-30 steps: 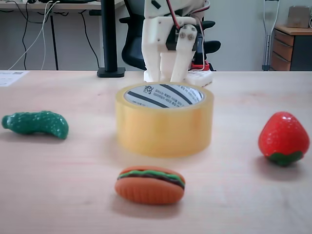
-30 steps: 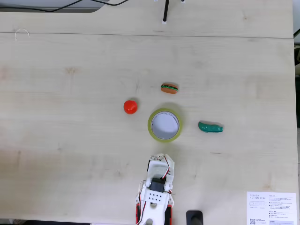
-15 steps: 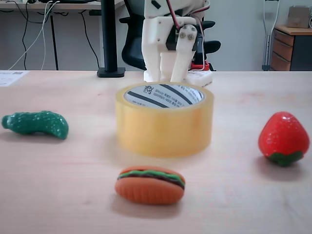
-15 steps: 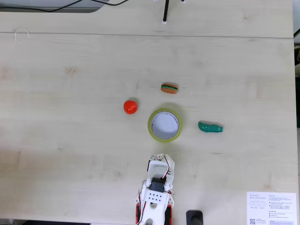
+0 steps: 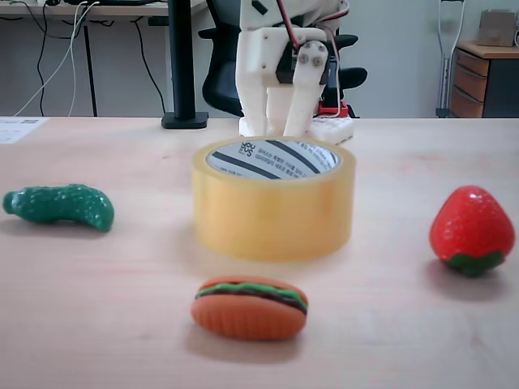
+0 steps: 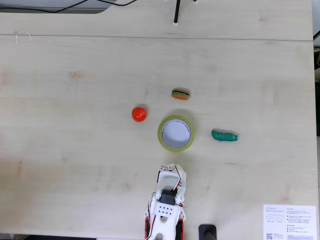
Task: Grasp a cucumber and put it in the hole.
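Note:
The dark-green bumpy cucumber (image 5: 61, 205) lies on the wooden table at the left in the low fixed view, well apart from the tape roll. From above the cucumber (image 6: 224, 135) lies to the right of the yellowish tape roll (image 6: 161, 135). The hole (image 5: 272, 159) of the tape roll (image 5: 272, 215) faces up, showing the white striped core, with nothing in it. My white gripper (image 5: 280, 128) hangs just behind the roll with its fingers together and nothing held. Seen from above, the gripper (image 6: 171, 169) sits below the roll, short of it.
A toy burger (image 5: 250, 307) lies in front of the roll and a red strawberry (image 5: 471, 229) to its right. From above, the cucumber and strawberry (image 6: 139, 114) flank the roll. A black pole base (image 5: 183, 120) stands behind, and a printed sheet (image 6: 290, 222) lies at the table corner.

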Controlling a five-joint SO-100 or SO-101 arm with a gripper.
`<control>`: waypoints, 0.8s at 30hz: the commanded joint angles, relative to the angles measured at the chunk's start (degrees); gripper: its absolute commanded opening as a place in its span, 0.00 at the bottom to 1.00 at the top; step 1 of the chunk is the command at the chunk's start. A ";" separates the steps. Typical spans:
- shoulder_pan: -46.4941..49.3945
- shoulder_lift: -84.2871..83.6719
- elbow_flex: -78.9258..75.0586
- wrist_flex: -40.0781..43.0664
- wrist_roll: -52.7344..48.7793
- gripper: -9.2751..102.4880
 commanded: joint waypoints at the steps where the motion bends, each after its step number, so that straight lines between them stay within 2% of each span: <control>1: -0.18 0.00 -3.69 0.18 1.05 0.08; 16: 2.90 0.00 -18.11 -0.62 4.39 0.08; 24: 4.66 -11.43 -26.98 -7.21 7.21 0.08</control>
